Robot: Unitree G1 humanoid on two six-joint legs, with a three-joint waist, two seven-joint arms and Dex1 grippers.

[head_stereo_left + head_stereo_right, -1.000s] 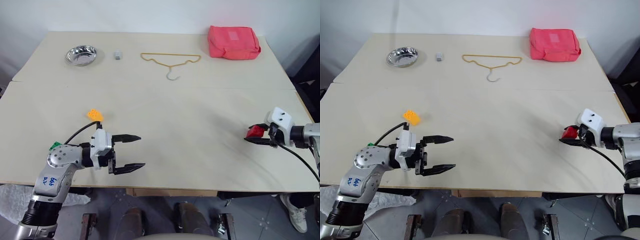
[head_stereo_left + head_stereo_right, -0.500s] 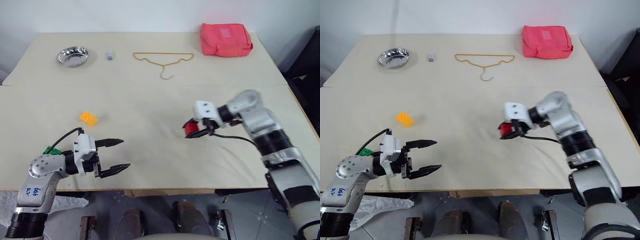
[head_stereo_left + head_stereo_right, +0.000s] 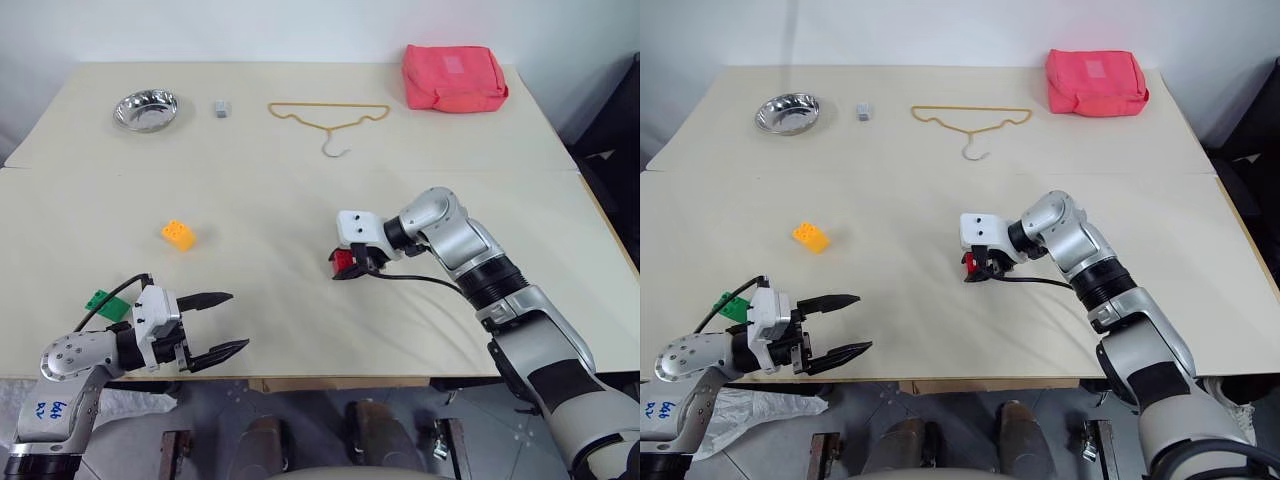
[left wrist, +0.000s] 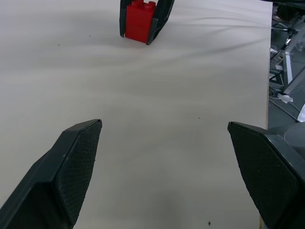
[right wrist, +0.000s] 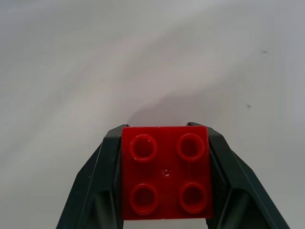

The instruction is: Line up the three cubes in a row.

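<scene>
Presently the right gripper [image 3: 345, 268] is clamped on the red cube [image 3: 343, 262], one black finger on each side face and the studs left clear, as the right wrist view confirms. It holds the cube near the middle of the worktop [image 3: 300, 200]; whether the cube's base touches the surface or hangs just above it cannot be told. In my judgement the cube is being brought toward the other two, so that the row forms on the left half of the worktop.

The orange-yellow cube [image 3: 177, 234] lies free on the worktop, well to the left of the red one and tilted off square. The green cube [image 3: 104, 301] sits near the front left edge, just beside the left arm and partly hidden by its cable. The three cubes are well apart and form no row yet.

The left gripper [image 3: 222, 322] is released, its jaws spread wide and empty, hovering at the front edge and pointing toward the centre. It appears parked clear of the placement area, ready for the green cube beside it.

A steel bowl [image 3: 145, 109], a small grey block [image 3: 220, 106], a wire hanger [image 3: 329, 119] and a red pouch [image 3: 454, 78] stand along the far side, well clear of the work.

Risk noted: the orange-yellow cube's skew may need correcting for a straight line.
</scene>
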